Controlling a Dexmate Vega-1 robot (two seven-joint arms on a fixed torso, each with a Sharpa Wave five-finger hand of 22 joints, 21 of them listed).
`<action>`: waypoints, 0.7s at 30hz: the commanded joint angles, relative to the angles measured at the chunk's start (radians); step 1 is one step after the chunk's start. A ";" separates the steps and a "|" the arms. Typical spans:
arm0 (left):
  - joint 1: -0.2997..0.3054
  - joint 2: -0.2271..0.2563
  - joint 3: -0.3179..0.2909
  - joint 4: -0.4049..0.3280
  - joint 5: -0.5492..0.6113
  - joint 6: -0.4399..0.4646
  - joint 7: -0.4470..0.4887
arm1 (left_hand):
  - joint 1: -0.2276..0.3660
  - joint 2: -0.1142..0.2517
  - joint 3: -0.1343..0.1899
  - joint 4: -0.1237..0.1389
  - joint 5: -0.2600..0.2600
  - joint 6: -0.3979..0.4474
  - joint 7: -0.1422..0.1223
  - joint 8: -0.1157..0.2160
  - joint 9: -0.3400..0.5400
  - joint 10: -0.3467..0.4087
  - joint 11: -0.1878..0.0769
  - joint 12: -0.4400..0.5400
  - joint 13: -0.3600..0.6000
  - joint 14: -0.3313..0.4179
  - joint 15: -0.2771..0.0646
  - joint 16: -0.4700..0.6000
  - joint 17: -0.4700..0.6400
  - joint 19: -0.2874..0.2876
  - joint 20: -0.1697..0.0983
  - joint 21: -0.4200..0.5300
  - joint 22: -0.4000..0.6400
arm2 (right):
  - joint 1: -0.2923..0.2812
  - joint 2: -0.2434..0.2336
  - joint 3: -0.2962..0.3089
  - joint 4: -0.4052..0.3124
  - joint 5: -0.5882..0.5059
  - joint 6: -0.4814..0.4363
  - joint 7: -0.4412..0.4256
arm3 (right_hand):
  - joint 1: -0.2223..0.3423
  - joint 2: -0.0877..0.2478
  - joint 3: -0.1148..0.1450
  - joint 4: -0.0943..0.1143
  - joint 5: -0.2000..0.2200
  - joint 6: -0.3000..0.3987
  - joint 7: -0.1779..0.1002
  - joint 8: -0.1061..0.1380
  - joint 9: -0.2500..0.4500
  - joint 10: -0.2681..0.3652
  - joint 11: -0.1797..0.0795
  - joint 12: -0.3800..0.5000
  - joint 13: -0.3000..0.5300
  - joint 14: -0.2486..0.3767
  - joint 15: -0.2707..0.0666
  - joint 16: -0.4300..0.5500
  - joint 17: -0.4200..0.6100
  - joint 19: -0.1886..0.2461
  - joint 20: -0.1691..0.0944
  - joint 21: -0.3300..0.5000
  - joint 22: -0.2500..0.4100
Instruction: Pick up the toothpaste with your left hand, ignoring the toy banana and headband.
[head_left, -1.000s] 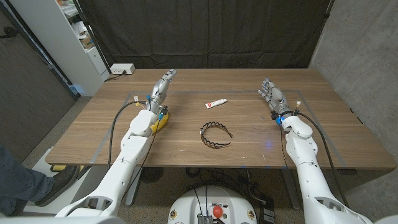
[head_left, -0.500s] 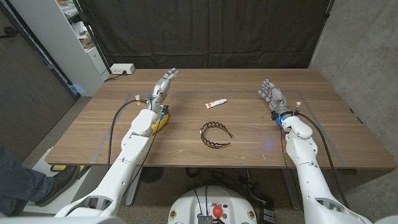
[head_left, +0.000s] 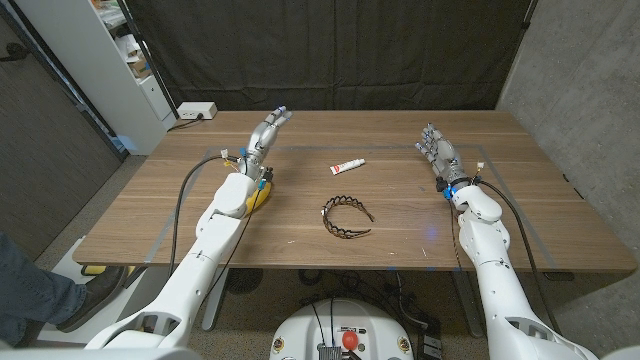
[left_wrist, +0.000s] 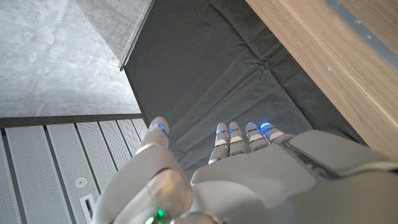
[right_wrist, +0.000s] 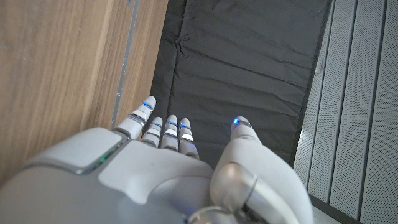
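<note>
Left robot hand (head_left: 267, 134) is hovering released, left of the toothpaste (head_left: 348, 165) — right robot hand (head_left: 438, 154) also released, fingers extended, grasping nothing.

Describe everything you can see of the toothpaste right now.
The toothpaste is a small white tube with a red band near one end, lying flat on the wooden table, slanted, around mid-table toward the far side. Nothing touches it: the headband lies apart on its near side, and the left hand is raised well off to one side.
</note>
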 joint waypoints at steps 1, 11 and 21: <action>-0.001 0.013 0.025 -0.019 0.073 -0.006 0.044 | 0.015 -0.002 0.003 -0.007 0.005 0.012 0.001 0.010 0.005 0.016 0.000 0.009 0.004 0.010 0.001 0.003 0.004 -0.039 0.005 -0.007 0.001 | -0.001 0.001 0.002 0.002 0.009 0.018 -0.004 | 0.001 0.005 0.002 -0.002 0.004 0.011 0.001 0.004 0.006 0.007 0.003 0.005 0.003 0.007 0.006 0.001 0.004 0.006 0.003 0.009 0.005; 0.011 0.018 0.028 -0.044 0.094 0.000 0.063 | 0.029 -0.003 0.006 -0.010 0.005 0.027 -0.002 0.012 0.005 0.027 -0.006 0.010 0.005 0.016 -0.001 0.002 0.005 -0.033 0.009 -0.009 0.001 | -0.008 0.001 0.001 -0.002 0.016 0.021 -0.006 | 0.001 0.006 0.002 -0.002 0.004 0.011 0.002 0.004 0.006 0.007 0.003 0.005 0.003 0.007 0.006 0.001 0.004 0.006 0.004 0.009 0.005; 0.019 0.023 0.039 -0.065 0.134 0.006 0.089 | 0.047 -0.004 0.009 -0.012 0.006 0.040 -0.003 0.013 0.006 0.042 -0.010 0.012 0.005 0.020 -0.003 0.001 0.004 -0.028 0.009 -0.011 0.001 | -0.021 0.003 -0.002 -0.014 0.022 0.023 -0.008 | 0.001 0.006 0.002 -0.004 0.004 0.010 0.002 0.003 0.006 0.006 0.002 0.004 0.003 0.007 0.006 0.000 0.004 0.005 0.003 0.009 0.005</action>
